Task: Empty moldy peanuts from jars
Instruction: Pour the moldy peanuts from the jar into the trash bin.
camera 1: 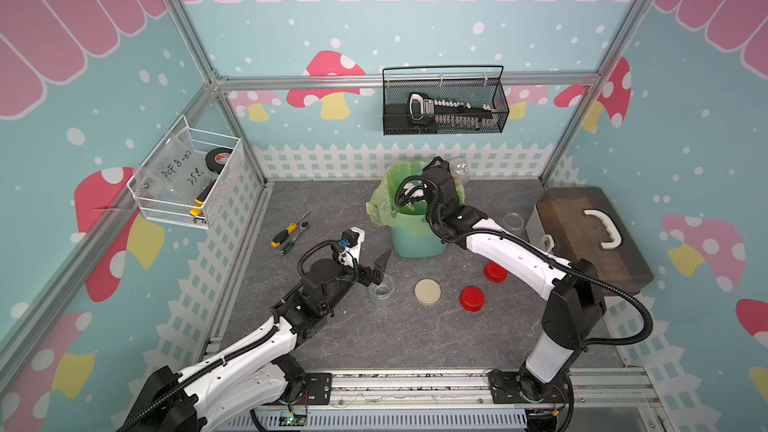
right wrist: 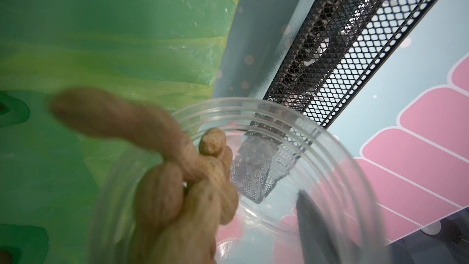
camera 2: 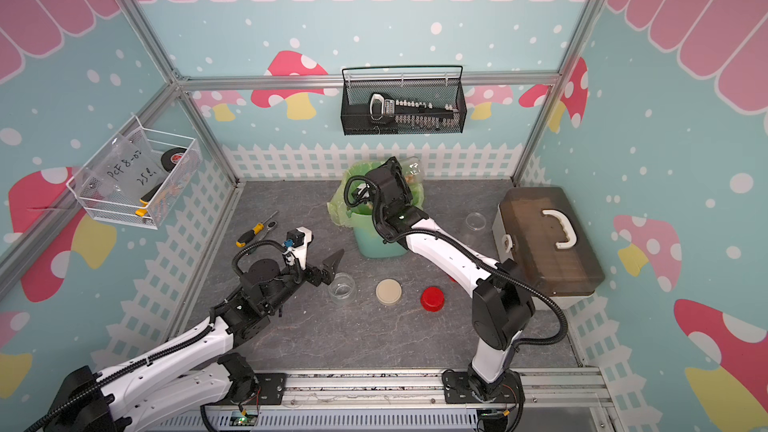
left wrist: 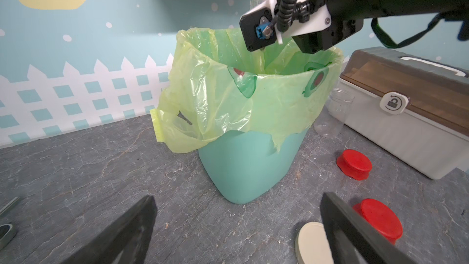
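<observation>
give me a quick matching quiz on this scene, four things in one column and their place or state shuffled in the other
Column one:
1 beige lid
2 jar with peanuts
3 left end effector
4 toolbox

Column two:
a open, holding nothing
b tilted above the bin, gripped by the right end effector
c lid down, white handle on top
d lying flat between an empty jar and a red lid

Pairs: 1-d, 2-b, 3-a, 4-c
</observation>
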You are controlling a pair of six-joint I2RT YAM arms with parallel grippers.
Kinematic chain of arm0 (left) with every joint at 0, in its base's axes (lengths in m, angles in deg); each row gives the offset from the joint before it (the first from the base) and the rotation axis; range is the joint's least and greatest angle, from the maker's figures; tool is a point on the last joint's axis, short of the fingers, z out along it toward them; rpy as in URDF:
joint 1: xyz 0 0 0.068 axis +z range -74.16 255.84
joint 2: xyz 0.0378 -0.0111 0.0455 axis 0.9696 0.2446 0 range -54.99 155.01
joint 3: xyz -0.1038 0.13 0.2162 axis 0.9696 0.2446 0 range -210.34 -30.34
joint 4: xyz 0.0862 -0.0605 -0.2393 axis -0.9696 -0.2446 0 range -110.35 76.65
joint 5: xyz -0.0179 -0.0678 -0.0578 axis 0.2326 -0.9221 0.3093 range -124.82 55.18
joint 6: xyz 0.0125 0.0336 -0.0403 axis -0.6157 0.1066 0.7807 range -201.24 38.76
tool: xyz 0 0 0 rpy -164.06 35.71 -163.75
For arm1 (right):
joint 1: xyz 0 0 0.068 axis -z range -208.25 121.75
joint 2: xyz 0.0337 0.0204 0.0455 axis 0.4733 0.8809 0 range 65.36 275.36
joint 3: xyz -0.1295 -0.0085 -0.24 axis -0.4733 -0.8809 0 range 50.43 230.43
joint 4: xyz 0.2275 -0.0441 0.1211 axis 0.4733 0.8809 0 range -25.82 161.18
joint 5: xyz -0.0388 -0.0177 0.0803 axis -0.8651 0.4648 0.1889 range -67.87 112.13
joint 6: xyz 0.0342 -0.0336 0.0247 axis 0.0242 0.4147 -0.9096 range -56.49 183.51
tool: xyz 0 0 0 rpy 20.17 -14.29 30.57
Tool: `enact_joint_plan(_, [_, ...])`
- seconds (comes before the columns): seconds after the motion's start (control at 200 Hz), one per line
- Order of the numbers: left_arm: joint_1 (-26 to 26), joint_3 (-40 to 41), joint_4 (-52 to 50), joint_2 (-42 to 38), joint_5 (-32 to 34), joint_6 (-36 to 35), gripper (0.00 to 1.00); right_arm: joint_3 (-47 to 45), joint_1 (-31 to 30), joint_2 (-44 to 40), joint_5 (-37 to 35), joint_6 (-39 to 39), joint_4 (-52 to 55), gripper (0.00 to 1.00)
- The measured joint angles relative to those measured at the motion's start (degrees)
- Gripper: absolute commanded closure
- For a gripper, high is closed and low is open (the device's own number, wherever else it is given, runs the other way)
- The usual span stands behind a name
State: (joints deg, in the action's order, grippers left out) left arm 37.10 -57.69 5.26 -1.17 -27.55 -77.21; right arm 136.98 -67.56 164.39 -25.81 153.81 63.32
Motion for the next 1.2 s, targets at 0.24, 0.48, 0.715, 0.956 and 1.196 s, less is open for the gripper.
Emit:
enact_joint_plan(0.24, [0.00,0.00,-0.02,0.02,0.00,0.00,0.01,0.00,0.04,0.00,0.07,-0.37,0.87,0.59])
enact_joint_plan(0.48, [0.00,-0.02,-0.02,0.42,0.00,-0.20,0.01,0.00,0.63,-0.02,0.42,-1.05,1.55,0.59])
enact_joint_plan(0.715, [0.00,-0.09,-0.02,0.59,0.00,-0.22,0.01,0.00,0.70,-0.02,0.37,-1.18,2.34,0.59])
enact_joint_plan(0.956, [0.00,-0.24,-0.07,0.74,-0.02,-0.22,0.01,0.15,0.70,-0.02,0.17,-0.85,2.60,0.59])
enact_joint_plan(1.196, [0.00,-0.33,-0.22,0.72,-0.02,-0.22,0.01,0.72,0.70,-0.02,-0.57,1.64,2.47,0.61])
